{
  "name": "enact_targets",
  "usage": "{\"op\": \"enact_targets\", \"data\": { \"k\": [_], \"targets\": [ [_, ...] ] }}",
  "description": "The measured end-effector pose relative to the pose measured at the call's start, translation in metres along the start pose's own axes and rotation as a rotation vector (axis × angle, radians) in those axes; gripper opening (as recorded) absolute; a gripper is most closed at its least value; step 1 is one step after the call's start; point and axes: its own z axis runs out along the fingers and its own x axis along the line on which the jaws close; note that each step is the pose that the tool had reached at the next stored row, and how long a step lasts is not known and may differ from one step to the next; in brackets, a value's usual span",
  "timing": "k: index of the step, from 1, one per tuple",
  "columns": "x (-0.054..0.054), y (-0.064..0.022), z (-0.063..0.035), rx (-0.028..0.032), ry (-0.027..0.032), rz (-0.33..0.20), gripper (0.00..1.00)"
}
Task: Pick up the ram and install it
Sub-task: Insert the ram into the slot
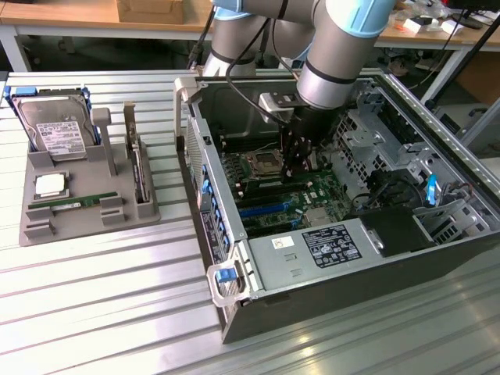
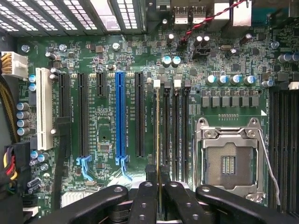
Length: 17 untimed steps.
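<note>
Ram: two, one a long, thin, flat green stick with a small white label, lying flat in the tray at the lower left of the exterior view, well apart from the claw, and one edge-on between the claw's fingers at a memory slot.
Tray: one, grey moulded plastic with raised blocks and slots, resting on a ribbed metal table.
Other parts in the tray: one silver hard drive with a white label, leaning at the back; one square silver chip just behind the ram.
Computer case: one, grey sheet metal, lying open at the centre and right of the exterior view.
Claw: one, black, reaching down inside the case over the green board.
Claw state: the two jointed black fingers are drawn almost together at the bottom centre of the wrist view. A thin pale edge runs up from the narrow gap between them along a memory slot; whether it is gripped cannot be told.
Memory slots: four, narrow, black, side by side at the centre.
Processor socket: one, a square with a shiny metal frame, at the lower right.
Card slots: one blue, one white, four black.
</note>
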Motion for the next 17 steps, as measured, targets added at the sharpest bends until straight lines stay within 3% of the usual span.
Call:
{"op": "enact_targets", "data": {
  "k": [17],
  "targets": [
    [-0.0006, -0.0006, 0.0077, 0.0003, 0.0009, -0.014, 0.13]
  ]
}}
